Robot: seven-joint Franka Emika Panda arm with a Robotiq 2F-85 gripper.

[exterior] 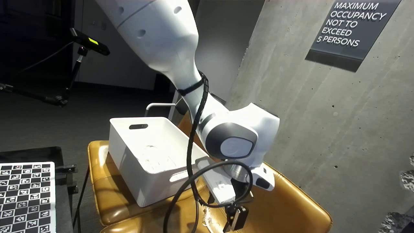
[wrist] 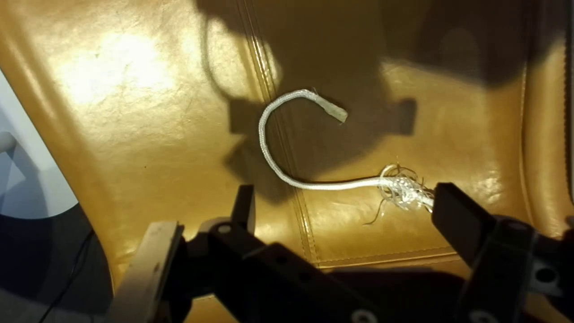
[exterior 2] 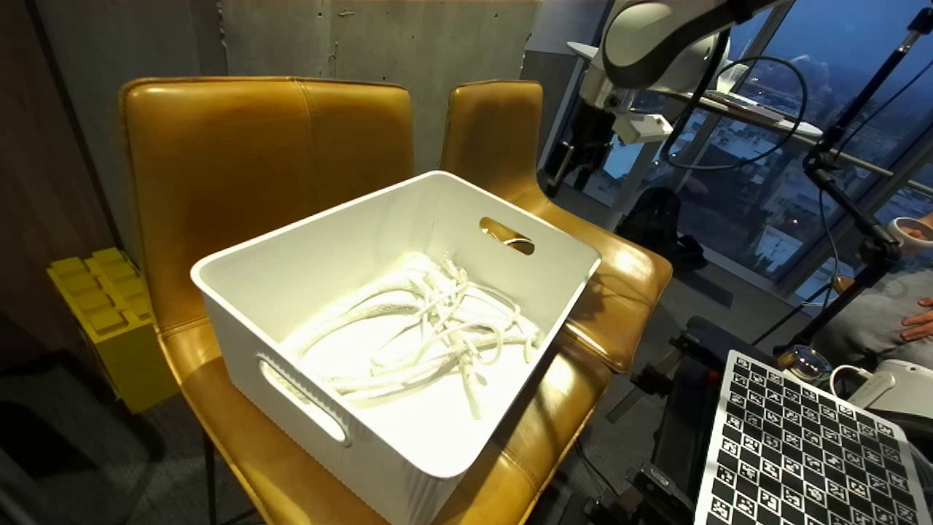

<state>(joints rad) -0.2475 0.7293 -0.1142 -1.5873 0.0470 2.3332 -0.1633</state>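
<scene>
On the tan chair seat (wrist: 157, 148), a white rope (wrist: 314, 185) lay in a hook-shaped curve. The gripper (wrist: 346, 199) was positioned above it with its jaws spread apart. In the wrist view, one fingertip (wrist: 462, 220) overlapped the frayed portion of the rope; contact could not be determined. A white bin (exterior 2: 321, 251), containing further cord (exterior 2: 437, 288), stood on the adjacent chair (exterior 2: 240, 153).

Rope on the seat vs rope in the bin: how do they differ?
The seat rope curls in one open hook; the bin rope overlaps in several loops. The seat rope rests on tan upholstery; the bin rope lies inside the white bin. Both look mostly white.
</scene>
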